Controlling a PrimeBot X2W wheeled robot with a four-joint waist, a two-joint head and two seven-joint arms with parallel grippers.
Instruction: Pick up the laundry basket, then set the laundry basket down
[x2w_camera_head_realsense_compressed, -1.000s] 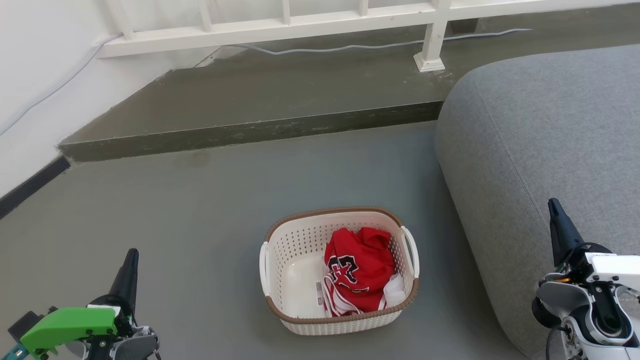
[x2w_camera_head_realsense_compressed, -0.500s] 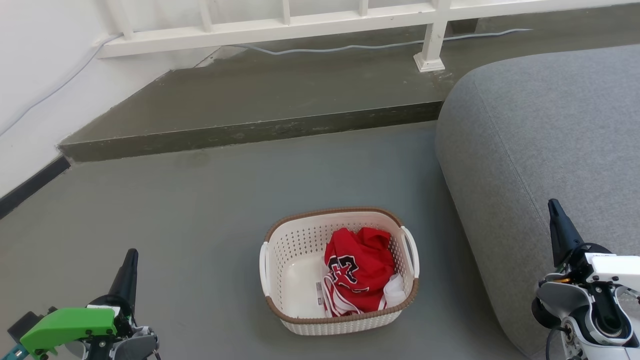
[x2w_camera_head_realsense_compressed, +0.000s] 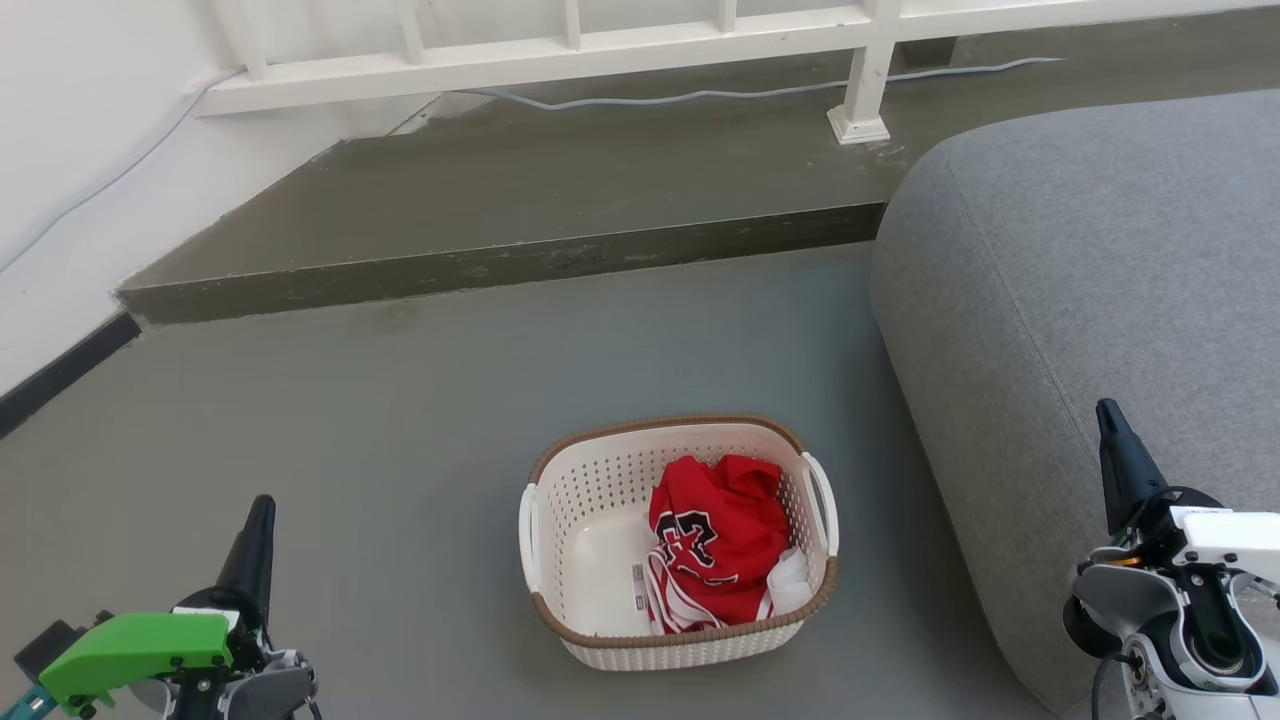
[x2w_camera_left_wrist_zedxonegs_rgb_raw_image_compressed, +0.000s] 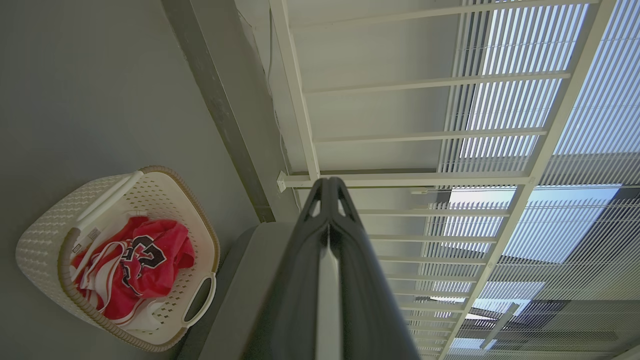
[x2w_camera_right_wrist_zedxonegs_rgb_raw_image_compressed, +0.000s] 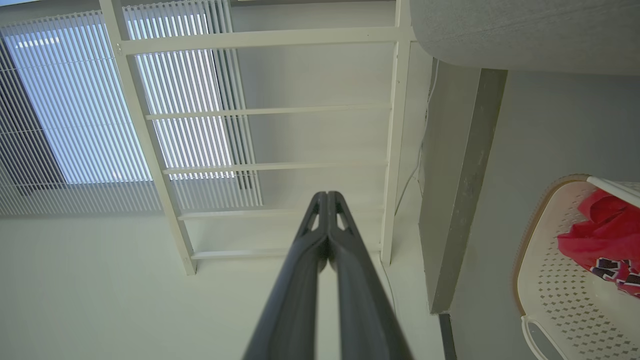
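Grey floor (x2w_camera_head_realsense_compressed: 400, 450) carries the basket (x2w_camera_head_realsense_compressed: 600, 480) near the middle, upright, with a red shirt (x2w_camera_head_realsense_compressed: 720, 540) in its right half. A sofa (x2w_camera_head_realsense_compressed: 1080, 280) stands just right of it. The left gripper (x2w_camera_head_realsense_compressed: 261, 508) hangs near left and the right gripper (x2w_camera_head_realsense_compressed: 1107, 412) near right, both well apart from the basket, fingers pressed together, holding nothing.
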